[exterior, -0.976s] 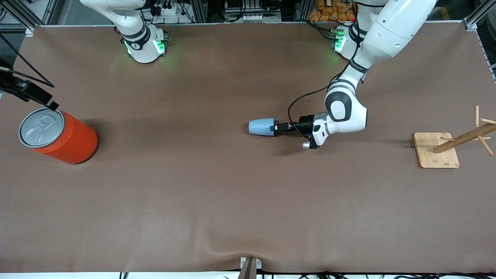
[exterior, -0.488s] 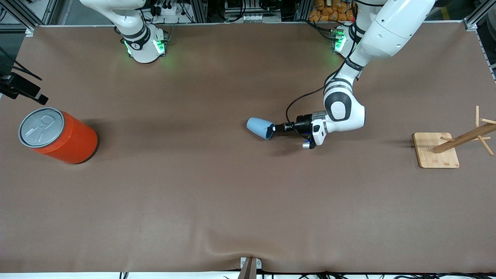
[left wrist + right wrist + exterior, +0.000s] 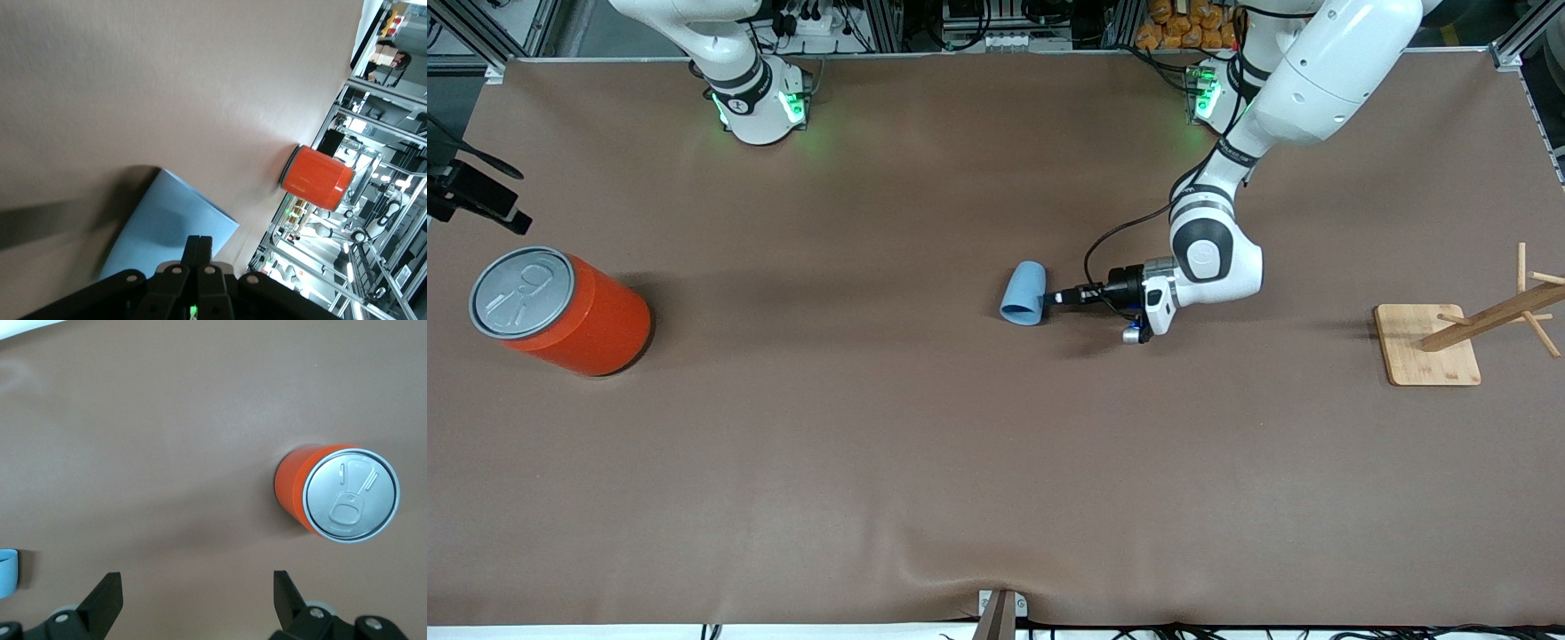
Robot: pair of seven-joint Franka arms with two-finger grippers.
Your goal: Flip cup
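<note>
The small light-blue cup [image 3: 1024, 293] is near the middle of the table, tilted on its side, its open end turned toward the front camera. My left gripper [image 3: 1052, 299] is shut and empty against the cup's side, low over the table. In the left wrist view the cup [image 3: 167, 230] lies just past the shut fingers [image 3: 199, 248]. My right gripper [image 3: 482, 203] waits open and empty over the table edge at the right arm's end, above the can. In the right wrist view my right gripper [image 3: 197, 590] is wide open, and the cup [image 3: 7, 573] shows at the frame edge.
A big orange-red can [image 3: 560, 302] with a grey pull-tab lid stands at the right arm's end, also in the left wrist view [image 3: 317, 178] and the right wrist view [image 3: 340, 495]. A wooden peg rack [image 3: 1427, 351] stands at the left arm's end.
My left gripper has turned with the cup, swinging it from lying along the table toward the right arm's end to tilted with its mouth toward the front camera. My right gripper drew away from the can.
</note>
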